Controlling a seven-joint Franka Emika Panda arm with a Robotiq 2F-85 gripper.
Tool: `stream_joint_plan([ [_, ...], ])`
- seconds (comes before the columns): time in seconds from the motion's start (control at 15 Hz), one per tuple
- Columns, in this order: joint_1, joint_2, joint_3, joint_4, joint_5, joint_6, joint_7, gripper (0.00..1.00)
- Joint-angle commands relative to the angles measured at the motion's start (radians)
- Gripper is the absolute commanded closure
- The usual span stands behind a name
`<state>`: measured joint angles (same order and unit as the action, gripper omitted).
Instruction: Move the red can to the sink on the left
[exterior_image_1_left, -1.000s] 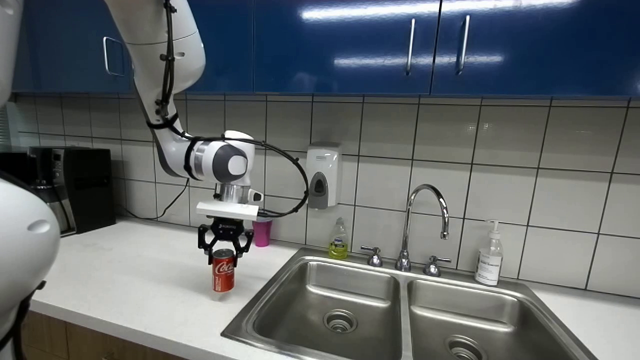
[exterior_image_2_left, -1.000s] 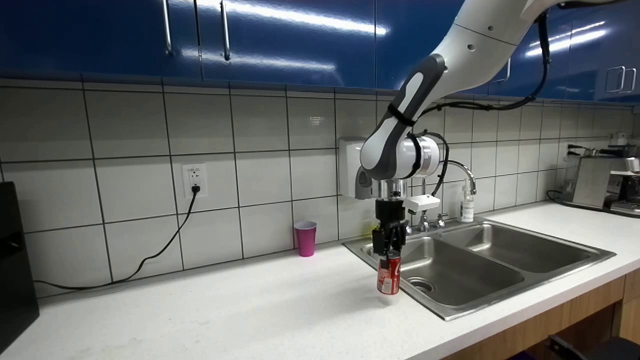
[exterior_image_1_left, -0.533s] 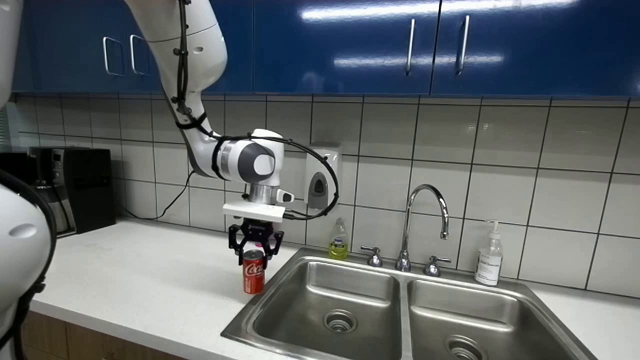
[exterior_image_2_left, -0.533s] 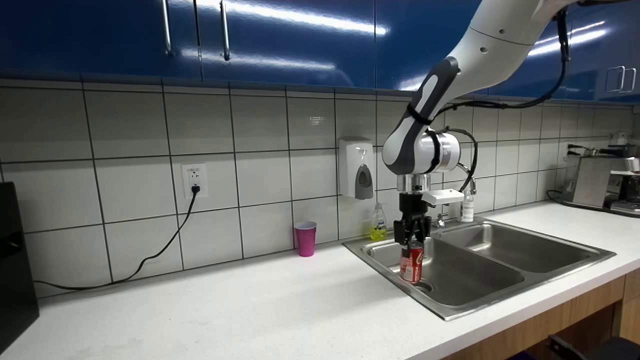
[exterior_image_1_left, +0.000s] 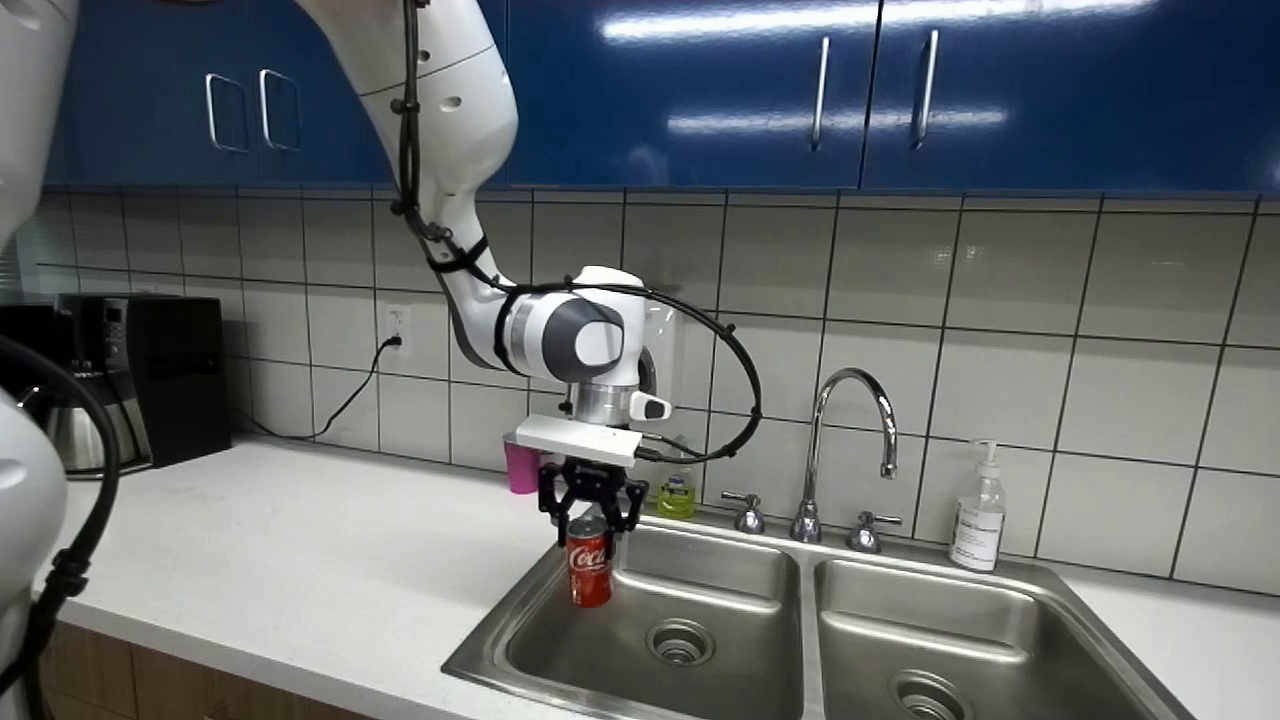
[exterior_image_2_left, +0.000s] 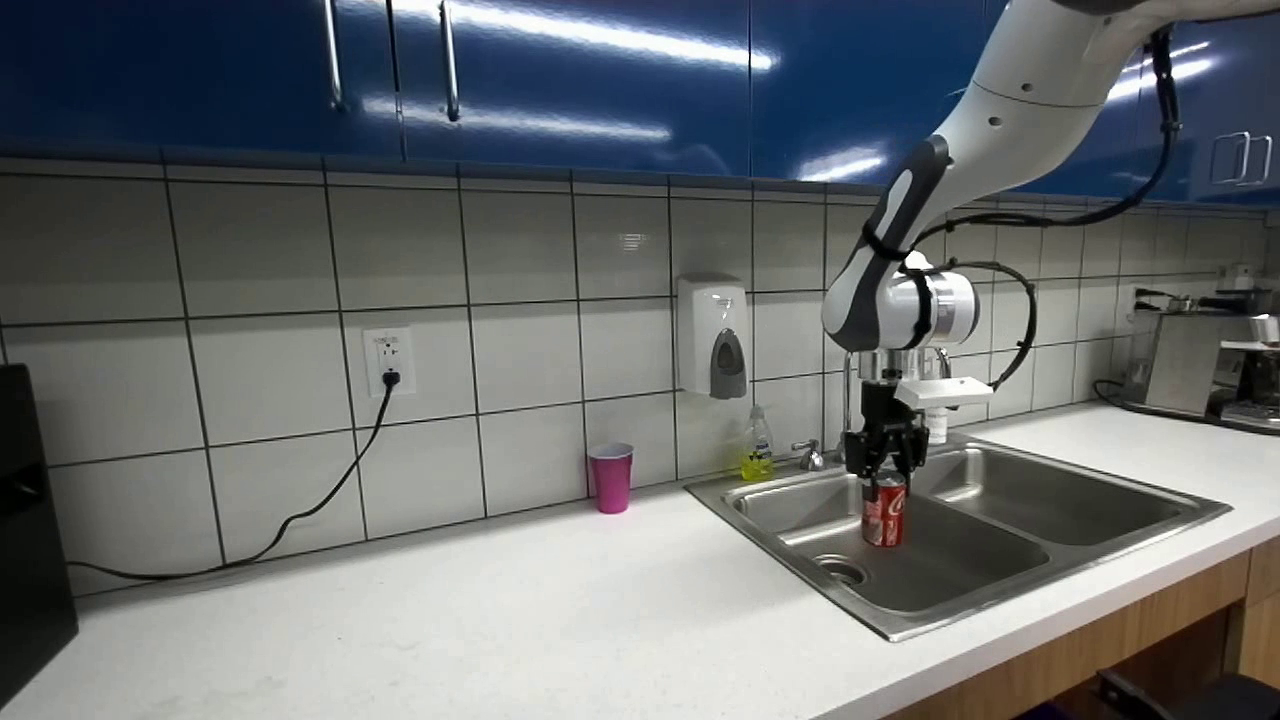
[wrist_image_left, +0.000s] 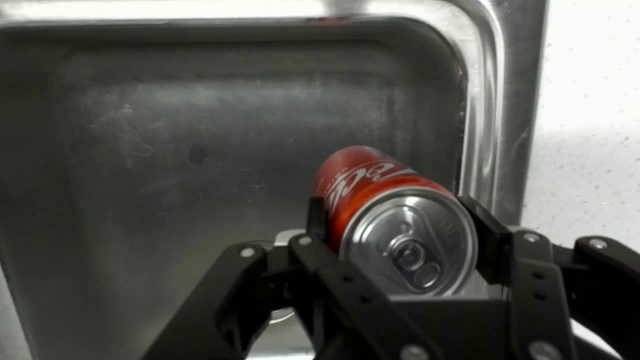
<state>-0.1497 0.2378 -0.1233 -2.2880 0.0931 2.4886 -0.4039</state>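
The red can (exterior_image_1_left: 590, 575) is upright in my gripper (exterior_image_1_left: 588, 535), over the left basin (exterior_image_1_left: 735, 670) of the steel sink, close to that basin's left wall. The can (exterior_image_2_left: 884, 520) and gripper (exterior_image_2_left: 886, 485) are over the same basin (exterior_image_2_left: 960, 575) in an exterior view. In the wrist view the gripper (wrist_image_left: 395, 225) has a finger against each side of the red can (wrist_image_left: 362, 175), near its silver top. The basin floor (wrist_image_left: 200, 125) shows beyond the can. How high the can's bottom is above the floor is hard to tell.
A tall faucet (exterior_image_1_left: 815, 440) with two handles rises behind the sink. A yellow soap bottle (exterior_image_1_left: 676, 497) stands at the back left rim. A pump bottle (exterior_image_1_left: 978, 525) stands at the back right. A pink cup (exterior_image_2_left: 611, 480) stands on the counter by the wall.
The gripper and the can have moved rightward in both exterior views, from over the white counter, across the sink's left rim, to over the left basin. The grip on the can stays shut.
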Motion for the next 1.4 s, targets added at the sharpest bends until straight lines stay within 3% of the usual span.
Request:
stream_joint_plan([
  [0.0, -0.05, 0.085, -0.009, 0.077, 0.006, 0.04, 0.045, 0.6],
  [0.73, -0.138, 0.402, 0.021, 0.316, 0.006, 0.03, 0.086, 0.6],
  [1.33, -0.157, 0.539, 0.049, 0.406, 0.0, 0.007, 0.101, 0.6],
])
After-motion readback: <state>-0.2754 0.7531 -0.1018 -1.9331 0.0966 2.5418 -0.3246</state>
